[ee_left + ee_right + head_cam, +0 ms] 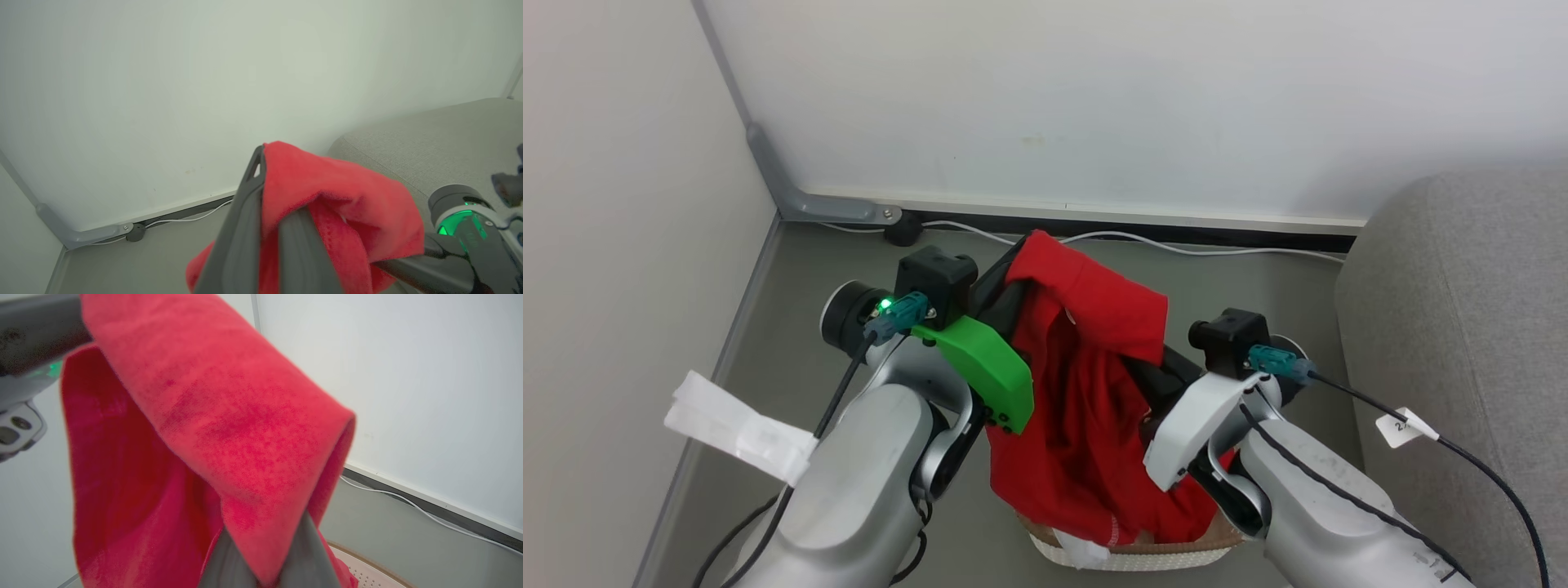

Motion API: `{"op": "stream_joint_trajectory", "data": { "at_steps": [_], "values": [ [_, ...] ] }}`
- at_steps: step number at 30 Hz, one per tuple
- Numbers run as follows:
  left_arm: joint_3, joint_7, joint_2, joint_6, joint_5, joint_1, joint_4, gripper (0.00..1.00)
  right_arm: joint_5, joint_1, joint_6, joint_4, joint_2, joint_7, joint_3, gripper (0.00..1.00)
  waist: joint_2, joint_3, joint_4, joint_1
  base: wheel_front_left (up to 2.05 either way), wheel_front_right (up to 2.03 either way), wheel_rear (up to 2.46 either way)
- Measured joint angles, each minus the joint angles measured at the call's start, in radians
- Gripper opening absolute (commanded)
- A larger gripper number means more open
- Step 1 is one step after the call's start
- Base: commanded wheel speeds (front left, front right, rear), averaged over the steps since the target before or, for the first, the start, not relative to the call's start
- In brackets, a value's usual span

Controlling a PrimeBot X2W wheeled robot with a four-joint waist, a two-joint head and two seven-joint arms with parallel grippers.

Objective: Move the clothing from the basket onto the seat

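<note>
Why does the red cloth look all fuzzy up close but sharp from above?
Right wrist view: the bright red soft fabric garment hangs so near the lens that it blurs and looks grainy. Left wrist view: the dark fingers are soft-edged too. Head view: farther off, its folds look crisp under even light.

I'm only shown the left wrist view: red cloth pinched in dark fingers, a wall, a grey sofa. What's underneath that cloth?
Observer: The basket; the head view shows its woven-look rim right under the hanging clothing.
Operator: Is the cloth out of it?
Observer: Not clearly; in the head view its lower end overlaps the rim.
Operator: And the other arm?
Observer: The right wrist view shows the right arm's fingers shut on a fold of the same cloth.
</note>
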Motion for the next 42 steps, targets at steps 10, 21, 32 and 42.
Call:
{"op": "stream_joint_trajectory", "data": {
  "at_steps": [10,21,32,42],
  "values": [
    [0.044,-0.064,0.010,0.020,-0.044,0.071,-0.014,1.00,0.009,0.003,-0.002,-0.068,-0.023,0.000,-0.095,0.00,0.0000,-0.004,-0.074,0.0000,0.00,0.00,0.00],
    [0.024,-0.105,0.023,0.019,-0.044,0.141,-0.030,1.00,-0.003,0.005,-0.045,-0.156,-0.125,0.000,-0.199,0.00,0.0000,-0.005,-0.178,0.0001,0.00,0.00,0.00],
    [-0.012,-0.121,0.036,0.007,-0.042,0.203,-0.045,1.00,-0.003,0.016,-0.073,-0.234,-0.193,0.000,-0.248,0.00,0.0000,-0.001,-0.304,0.0001,0.00,0.00,0.00],
    [-0.024,-0.131,0.036,0.002,-0.033,0.218,-0.061,1.00,0.009,0.035,-0.072,-0.288,-0.226,0.010,-0.273,0.00,0.0000,0.016,-0.414,0.0000,0.00,0.00,0.00]
  ]
}}
